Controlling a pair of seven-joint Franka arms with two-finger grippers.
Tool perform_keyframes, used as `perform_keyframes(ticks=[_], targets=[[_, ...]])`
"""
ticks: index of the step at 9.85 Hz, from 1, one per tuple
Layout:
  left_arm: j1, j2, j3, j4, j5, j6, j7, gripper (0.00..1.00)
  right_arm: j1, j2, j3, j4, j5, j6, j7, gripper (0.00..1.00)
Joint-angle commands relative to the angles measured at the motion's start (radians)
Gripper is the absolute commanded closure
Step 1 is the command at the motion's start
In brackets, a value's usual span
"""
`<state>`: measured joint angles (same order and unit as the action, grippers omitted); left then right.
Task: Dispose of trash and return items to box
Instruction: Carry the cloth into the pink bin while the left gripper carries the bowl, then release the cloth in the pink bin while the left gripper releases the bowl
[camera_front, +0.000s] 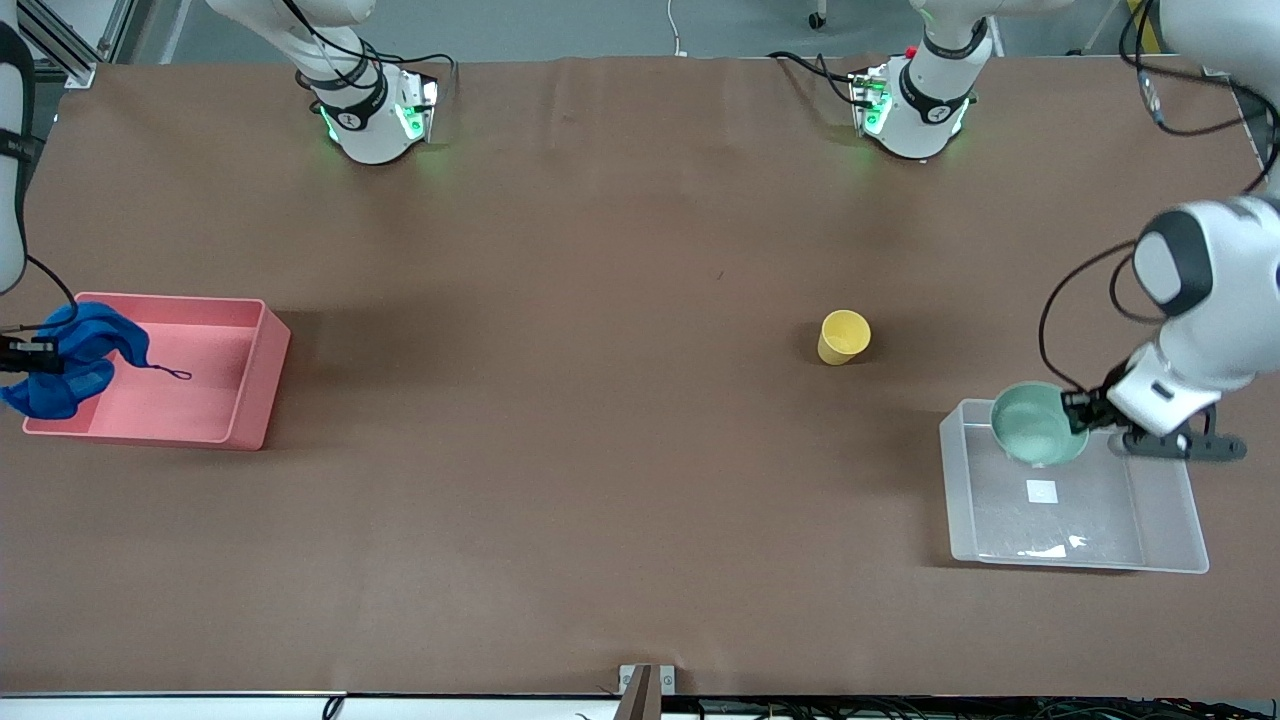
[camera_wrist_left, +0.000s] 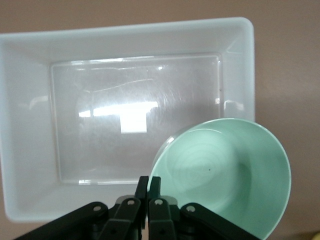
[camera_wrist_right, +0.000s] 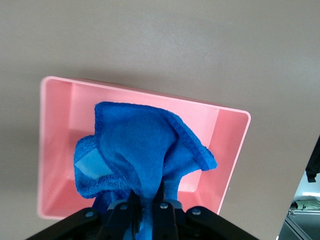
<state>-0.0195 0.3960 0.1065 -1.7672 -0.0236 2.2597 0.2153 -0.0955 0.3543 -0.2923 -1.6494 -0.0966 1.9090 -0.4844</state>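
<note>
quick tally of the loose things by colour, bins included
pink: 1, the pink bin
blue: 1, the blue rag
yellow: 1, the yellow cup
mint green: 1, the green bowl
clear: 1, the clear box
total: 5

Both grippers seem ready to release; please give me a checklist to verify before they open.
1. Left gripper shut on the mint-green bowl rim: ok.
2. Bowl over the clear box: partly, it overhangs one wall in the left wrist view; not ok yet.
3. Clear box holds only its white label: ok.
4. Right gripper shut on the blue rag: ok.
5. Rag over the pink bin: ok, though part hangs past its edge.
6. Yellow cup upright on the table, waiting: ok.
</note>
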Motion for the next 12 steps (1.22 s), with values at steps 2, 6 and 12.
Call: perform_keyframes(ticks=[2, 6, 12], targets=[[0.009, 0.225, 0.036, 0.228, -0.111, -0.045, 0.117, 1.0, 0.011, -0.008, 0.007, -0.24, -0.006, 0.221, -0.003, 0.98], [0.023, 0.284, 0.041, 0.188, -0.124, -0.034, 0.182, 0.99, 0.017, 0.005, 0.009, -0.438, 0.1, 0.392, -0.002, 0.02], [0.021, 0.336, 0.041, 0.163, -0.122, 0.124, 0.185, 0.94, 0.042, -0.041, 0.048, -0.066, 0.152, -0.078, 0.298, 0.0]])
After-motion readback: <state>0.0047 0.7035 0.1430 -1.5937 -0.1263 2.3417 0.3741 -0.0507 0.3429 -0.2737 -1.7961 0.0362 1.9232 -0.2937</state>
